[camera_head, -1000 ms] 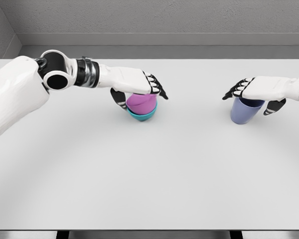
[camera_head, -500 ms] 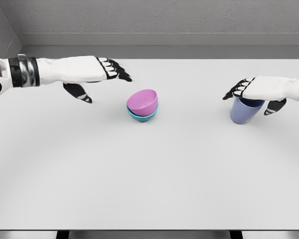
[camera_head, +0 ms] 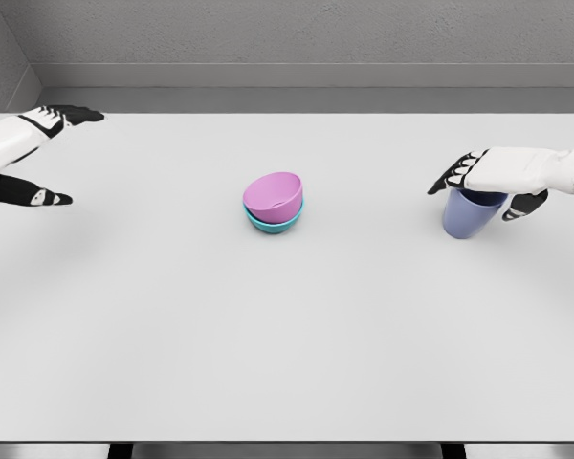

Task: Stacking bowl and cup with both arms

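Table (camera_head: pixel 287 363) white under grey walls; pink bowl (camera_head: pixel 274 194) nested in teal bowl (camera_head: pixel 272 223) mid-table. My left hand (camera_head: pixel 24 153) spread, empty, far left; my right hand (camera_head: pixel 488 177) draped over the blue cup (camera_head: pixel 467 215).

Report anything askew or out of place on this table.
The pink bowl sits tilted inside the teal bowl, not nested level. The blue cup stands upright under the right robot hand. Nothing spilled or damaged.
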Available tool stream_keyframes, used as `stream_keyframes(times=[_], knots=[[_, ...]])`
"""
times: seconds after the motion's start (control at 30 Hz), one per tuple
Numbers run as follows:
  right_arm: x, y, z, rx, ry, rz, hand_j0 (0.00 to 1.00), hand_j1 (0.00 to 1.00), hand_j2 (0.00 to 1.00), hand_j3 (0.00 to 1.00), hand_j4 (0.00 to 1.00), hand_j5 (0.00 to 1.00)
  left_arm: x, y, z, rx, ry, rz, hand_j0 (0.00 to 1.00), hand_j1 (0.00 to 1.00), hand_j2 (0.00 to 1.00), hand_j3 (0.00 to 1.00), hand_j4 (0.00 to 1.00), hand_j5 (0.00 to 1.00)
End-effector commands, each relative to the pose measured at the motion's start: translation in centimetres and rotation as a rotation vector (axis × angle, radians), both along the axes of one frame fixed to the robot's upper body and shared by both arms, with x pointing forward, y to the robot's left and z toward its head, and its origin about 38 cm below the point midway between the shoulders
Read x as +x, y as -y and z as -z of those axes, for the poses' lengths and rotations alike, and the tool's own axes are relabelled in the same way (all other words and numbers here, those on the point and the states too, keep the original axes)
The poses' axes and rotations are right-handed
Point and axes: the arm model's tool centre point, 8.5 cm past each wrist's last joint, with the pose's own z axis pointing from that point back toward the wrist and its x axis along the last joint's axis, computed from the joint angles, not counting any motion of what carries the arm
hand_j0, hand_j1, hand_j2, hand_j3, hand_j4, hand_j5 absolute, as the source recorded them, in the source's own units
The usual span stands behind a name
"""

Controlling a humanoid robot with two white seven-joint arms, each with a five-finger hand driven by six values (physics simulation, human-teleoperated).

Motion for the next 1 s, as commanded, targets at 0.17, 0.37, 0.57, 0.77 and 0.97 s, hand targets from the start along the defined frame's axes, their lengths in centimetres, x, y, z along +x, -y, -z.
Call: stream_keyframes(times=[0.17,0.37,0.57,0.77,0.97], knots=[[0.0,0.0,0.1,0.001,-0.004,0.002,0.87,0.87,0.87,0.87,0.87,0.87,0.0,3.7,4.5,-0.179,-0.044,0.015,1.00,1.00,1.00,1.00,1.00,1.00],[0.0,0.0,0.0,0.002,-0.003,0.001,0.80,0.80,0.80,0.80,0.80,0.80,-0.8,2.1,6.1,-0.223,-0.082,-0.043,1.00,1.00,1.00,1.00,1.00,1.00],[0.0,0.1,0.0,0.001,-0.001,0.003,0.75,0.75,0.75,0.75,0.75,0.75,-1.1,1.6,6.7,-0.245,-0.086,-0.066,1.00,1.00,1.00,1.00,1.00,1.00],[0.0,0.0,-0.1,0.002,0.000,0.002,0.70,0.70,0.70,0.70,0.70,0.70,-1.0,1.8,6.8,-0.250,-0.087,-0.065,1.00,1.00,1.00,1.00,1.00,1.00],[0.1,0.0,-0.1,0.003,0.001,0.002,0.61,0.61,0.61,0.61,0.61,0.61,-1.0,1.9,6.8,-0.252,-0.088,-0.063,1.00,1.00,1.00,1.00,1.00,1.00]])
